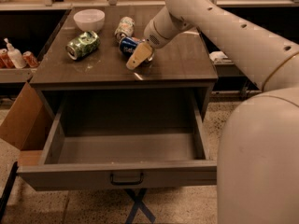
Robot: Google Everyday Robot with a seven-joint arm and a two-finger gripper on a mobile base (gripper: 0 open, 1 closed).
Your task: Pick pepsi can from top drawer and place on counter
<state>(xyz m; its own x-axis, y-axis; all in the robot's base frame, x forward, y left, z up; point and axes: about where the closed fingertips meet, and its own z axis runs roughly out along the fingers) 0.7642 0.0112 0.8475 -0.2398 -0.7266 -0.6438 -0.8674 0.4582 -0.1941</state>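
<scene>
Room: your bench (184, 62) has open surface right of the pincer (138, 58); the top drawer (117, 174) stands pulled out below the front edge.
Pepsi can (126, 45): on the bench, on its side, long axis roughly left-right.
Pincer: against the can's right end; you cannot tell its grip.

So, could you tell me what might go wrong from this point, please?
1. The pepsi can looks to be on its side on the counter, at the gripper; it may roll once left alone.
2. It lies close to the pale green-and-white can, which the arm could knock.
3. The top drawer stands open below the front edge, so a rolling can could drop in.
</scene>
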